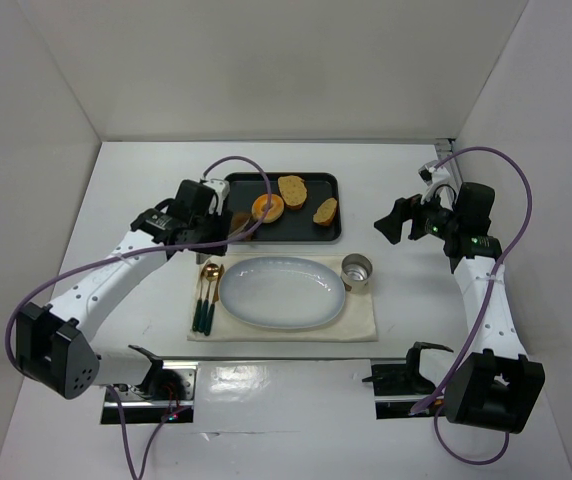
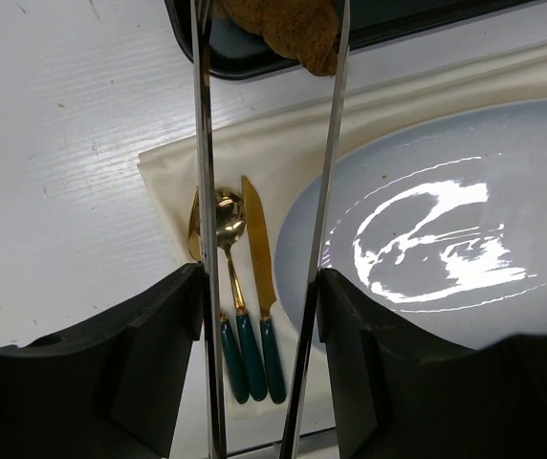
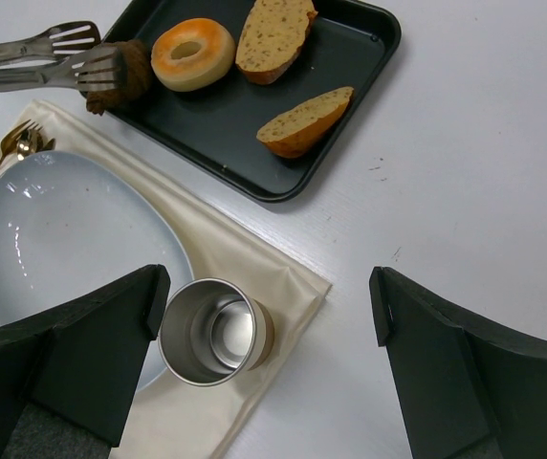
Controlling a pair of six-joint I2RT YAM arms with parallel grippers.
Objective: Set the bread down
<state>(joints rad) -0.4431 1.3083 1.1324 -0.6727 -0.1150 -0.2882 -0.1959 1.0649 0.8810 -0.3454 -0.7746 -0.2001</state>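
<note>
Holding tongs (image 2: 203,191) open around the bread (image 2: 288,29), your left gripper (image 2: 259,279) is just past the far-left rim of the plate (image 2: 503,143); clamp the bread and carry it nearer, rightward.

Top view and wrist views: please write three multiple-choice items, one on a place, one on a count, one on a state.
1. Where is the bread? A between the open tongs, at the tray's edge; B on the doughnut; C in the right gripper.
2. How many tan slices lie on the tray? A one; B two; C four.
3. The right gripper is: A open; B shut on the tongs; C shut on the bread.
A, tong tips open around it; B, both right of the doughnut; A, fingers apart, nothing between.
</note>
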